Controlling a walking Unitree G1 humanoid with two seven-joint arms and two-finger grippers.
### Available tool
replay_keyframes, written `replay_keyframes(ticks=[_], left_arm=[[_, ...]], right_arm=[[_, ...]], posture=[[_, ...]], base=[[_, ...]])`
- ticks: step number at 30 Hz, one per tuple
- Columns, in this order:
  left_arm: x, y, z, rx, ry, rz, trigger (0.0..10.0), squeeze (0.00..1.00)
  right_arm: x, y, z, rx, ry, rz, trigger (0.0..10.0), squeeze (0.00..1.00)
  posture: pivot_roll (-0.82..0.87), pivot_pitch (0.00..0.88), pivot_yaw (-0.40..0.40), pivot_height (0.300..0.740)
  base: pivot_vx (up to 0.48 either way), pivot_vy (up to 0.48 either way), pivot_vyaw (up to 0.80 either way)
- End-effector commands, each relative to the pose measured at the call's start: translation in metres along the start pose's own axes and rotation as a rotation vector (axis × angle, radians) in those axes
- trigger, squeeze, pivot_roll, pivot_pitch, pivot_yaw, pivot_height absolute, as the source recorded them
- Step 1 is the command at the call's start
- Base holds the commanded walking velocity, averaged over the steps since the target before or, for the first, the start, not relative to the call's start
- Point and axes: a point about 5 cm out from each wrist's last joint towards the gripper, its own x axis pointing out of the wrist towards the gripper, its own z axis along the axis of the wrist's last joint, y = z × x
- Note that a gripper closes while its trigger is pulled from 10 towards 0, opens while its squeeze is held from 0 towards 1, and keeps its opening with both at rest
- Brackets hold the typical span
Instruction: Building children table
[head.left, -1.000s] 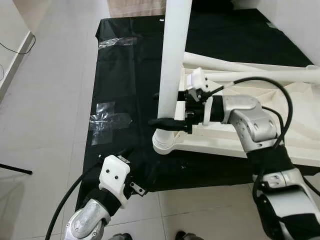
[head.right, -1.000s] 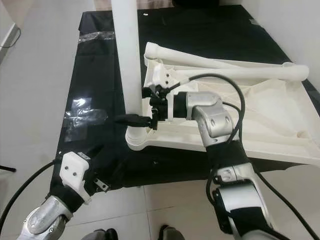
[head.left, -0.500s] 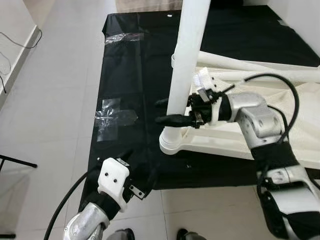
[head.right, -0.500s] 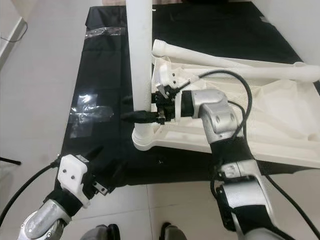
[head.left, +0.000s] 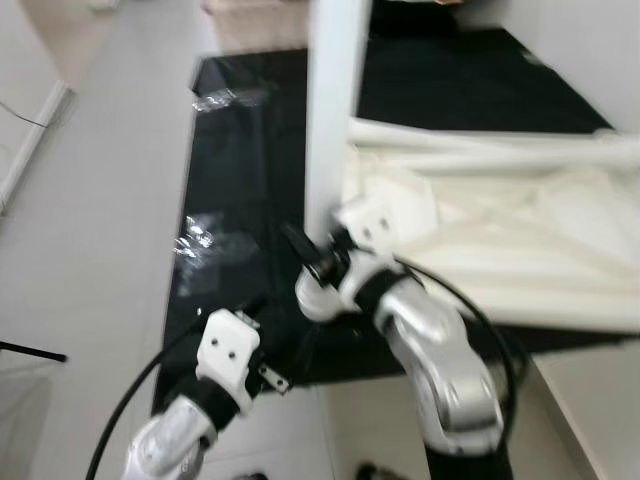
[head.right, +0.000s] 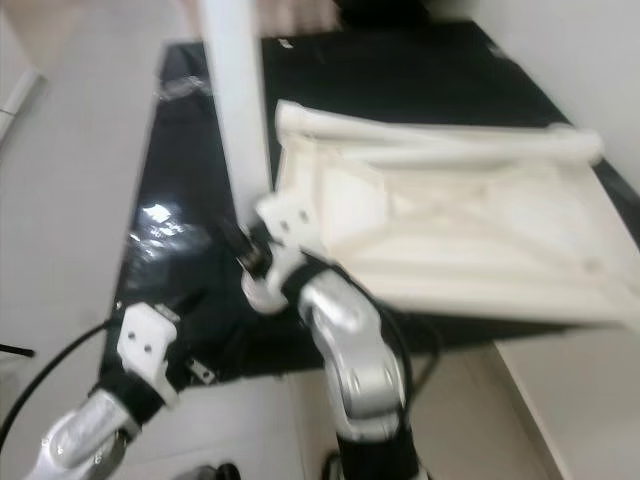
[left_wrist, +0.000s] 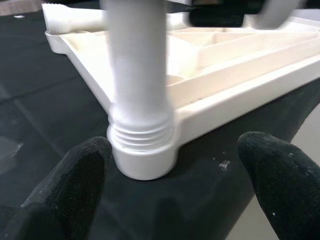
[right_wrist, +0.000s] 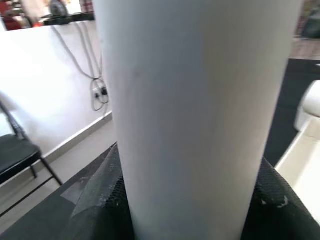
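We clamp our right pincer around the upright white leg just above its socket at the near corner of the upside-down tabletop on the black mat, likely to screw it in, while our left pincer hangs spread nearby.

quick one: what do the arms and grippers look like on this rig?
Silver metallic arm links with black joint sections. Left gripper: white block-shaped wrist housing with two dark holes, black cable looping off the forearm. Right gripper: white housing, thin black cable arcing behind. Fingers are long, black and matte with rounded tips.
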Motion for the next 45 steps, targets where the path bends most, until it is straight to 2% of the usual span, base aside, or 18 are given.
replay_keyframes(ticks=[1, 9, 10, 11, 12, 17, 21, 22, 23, 33, 36, 37, 38, 39, 40, 42, 43, 45], left_arm=[[-0.003, 0.000, -0.006, -0.009, 0.021, 0.013, 10.0, 0.00], [-0.002, -0.001, -0.004, -0.004, 0.014, 0.021, 10.0, 0.00], [-0.002, -0.002, -0.003, -0.004, 0.014, 0.022, 10.0, 0.00], [-0.002, -0.002, -0.003, -0.004, 0.014, 0.022, 10.0, 0.00], [-0.003, -0.003, -0.003, -0.003, 0.014, 0.025, 10.0, 0.00], [-0.007, -0.005, -0.001, 0.001, 0.012, 0.034, 10.0, 0.00], [-0.009, -0.007, 0.000, 0.002, 0.012, 0.038, 10.0, 0.00], [-0.010, -0.008, 0.000, 0.003, 0.012, 0.039, 10.0, 0.00], [-0.010, -0.009, 0.000, 0.003, 0.013, 0.040, 10.0, 0.00], [-0.010, -0.009, -0.001, 0.001, 0.018, 0.041, 10.0, 0.00], [-0.010, -0.009, -0.002, 0.001, 0.018, 0.041, 10.0, 0.00], [-0.010, -0.008, -0.002, 0.000, 0.019, 0.041, 10.0, 0.00], [-0.010, -0.008, -0.002, 0.000, 0.019, 0.041, 10.0, 0.00], [-0.011, -0.006, -0.003, 0.001, 0.020, 0.041, 10.0, 0.00], [-0.011, -0.005, -0.003, 0.001, 0.021, 0.042, 10.0, 0.00], [-0.011, -0.005, -0.003, 0.001, 0.021, 0.042, 10.0, 0.00], [-0.011, -0.004, -0.003, 0.002, 0.022, 0.042, 10.0, 0.00], [-0.009, -0.003, -0.003, 0.004, 0.022, 0.039, 10.0, 0.00]], right_arm=[[-0.001, -0.005, -0.020, 0.091, 0.074, 0.084, 10.0, 1.00], [-0.011, -0.028, 0.005, -0.042, 0.025, 0.354, 10.0, 1.00], [-0.012, -0.034, 0.008, -0.083, 0.035, 0.412, 10.0, 0.43], [-0.012, -0.034, 0.008, -0.083, 0.035, 0.412, 10.0, 0.43], [-0.014, -0.040, 0.011, -0.119, 0.049, 0.488, 10.0, 0.00], [-0.014, -0.055, 0.019, -0.141, 0.086, 0.700, 10.0, 0.00], [-0.010, -0.061, 0.023, -0.147, 0.093, 0.728, 10.0, 0.00], [-0.007, -0.063, 0.025, -0.141, 0.086, 0.732, 3.0, 0.00], [-0.005, -0.063, 0.027, -0.129, 0.075, 0.744, 0.0, 0.00], [-0.013, -0.064, 0.018, -0.066, 0.066, 0.833, 0.0, 0.00], [-0.016, -0.067, 0.015, -0.058, 0.066, 0.806, 0.0, 0.00], [-0.023, -0.066, 0.004, -0.033, 0.063, 0.644, 0.0, 0.00], [-0.023, -0.066, 0.004, -0.033, 0.063, 0.644, 0.0, 0.00], [-0.022, -0.061, -0.014, -0.063, 0.102, 0.305, 0.0, 0.00], [-0.021, -0.060, -0.021, -0.088, 0.123, 0.131, 0.0, 0.00], [-0.021, -0.060, -0.021, -0.088, 0.123, 0.131, 0.0, 0.00], [-0.029, -0.054, -0.035, -0.049, 0.172, -0.157, 0.0, 0.00], [-0.037, -0.036, -0.043, -0.033, 0.198, -0.237, 0.0, 0.00]], posture=[[0.02, 0.225, -0.001, 0.740], [0.03, 0.228, -0.012, 0.740], [0.04, 0.233, -0.017, 0.740], [0.04, 0.233, -0.017, 0.740], [0.05, 0.242, -0.021, 0.740], [0.07, 0.261, -0.032, 0.740], [0.07, 0.268, -0.034, 0.740], [0.07, 0.273, -0.036, 0.740], [0.07, 0.274, -0.037, 0.740], [0.07, 0.270, -0.028, 0.740], [0.06, 0.268, -0.029, 0.740], [0.05, 0.259, -0.035, 0.740], [0.05, 0.259, -0.035, 0.740], [0.04, 0.258, -0.031, 0.740], [0.04, 0.257, -0.027, 0.740], [0.04, 0.257, -0.027, 0.740], [0.03, 0.258, -0.019, 0.740], [0.03, 0.257, -0.006, 0.740]], base=[[0.000, 0.000, 0.00], [0.000, 0.000, 0.00], [0.000, 0.000, 0.00], [0.000, 0.000, 0.00], [0.000, 0.000, 0.00], [0.000, 0.000, 0.00], [0.000, 0.000, 0.00], [0.000, 0.000, 0.00], [0.000, 0.000, 0.00], [0.000, 0.000, 0.00], [0.000, 0.000, 0.00], [0.000, 0.000, 0.00], [0.000, 0.000, 0.00], [0.000, 0.000, 0.00], [0.000, 0.000, 0.00], [0.000, 0.000, 0.00], [0.000, 0.000, 0.00], [0.000, 0.000, 0.00]])
